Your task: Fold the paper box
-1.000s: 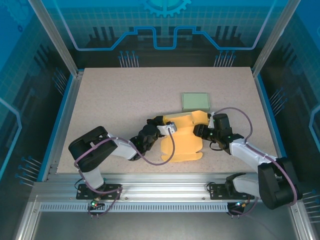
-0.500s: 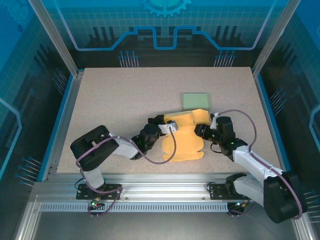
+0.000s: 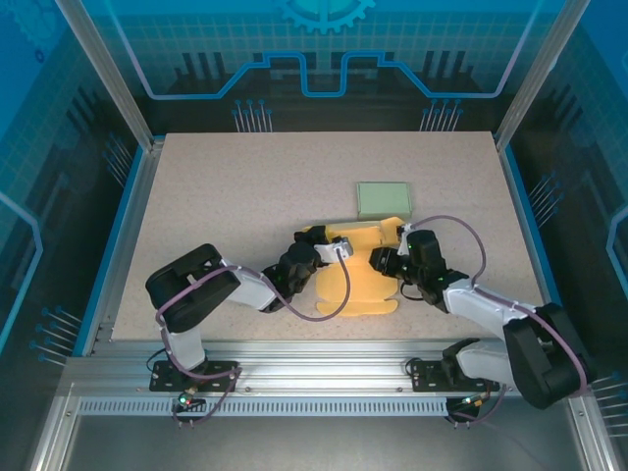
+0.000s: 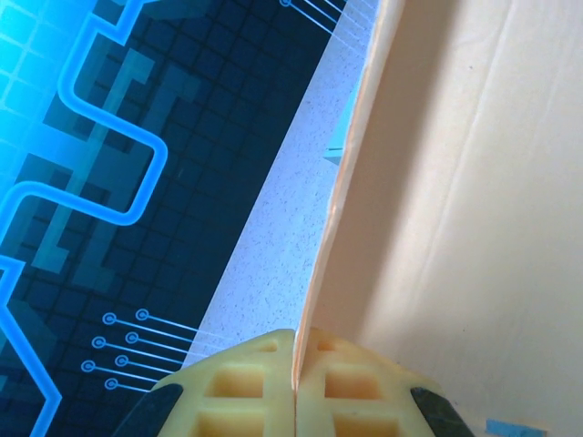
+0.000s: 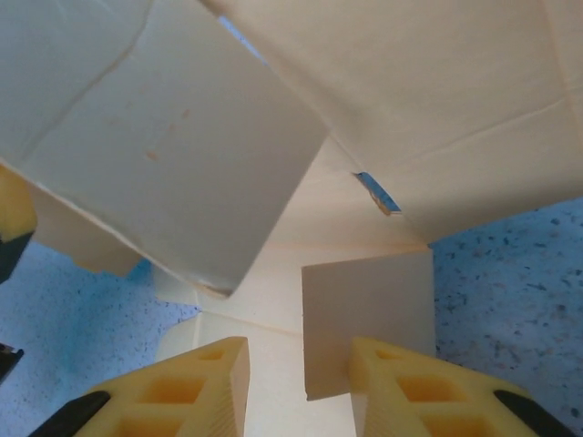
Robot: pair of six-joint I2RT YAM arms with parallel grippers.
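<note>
Found yellow paper box (image 3: pixel 358 280) lying partly folded on table (image 3: pixel 245 196) toward its near edge, between the two grippers and just short of a flat green square (image 3: pixel 384 199). Observed left gripper (image 4: pixel 296 350) clamped tight on a raised edge at the box's left side, thin card pinched between the pads. Noted right gripper (image 5: pixel 299 360) at the box's right side, jaws parted around a small upright flap (image 5: pixel 364 323) resting against one finger (image 5: pixel 410 391); cannot confirm any real pressure there, view being too close.
</note>
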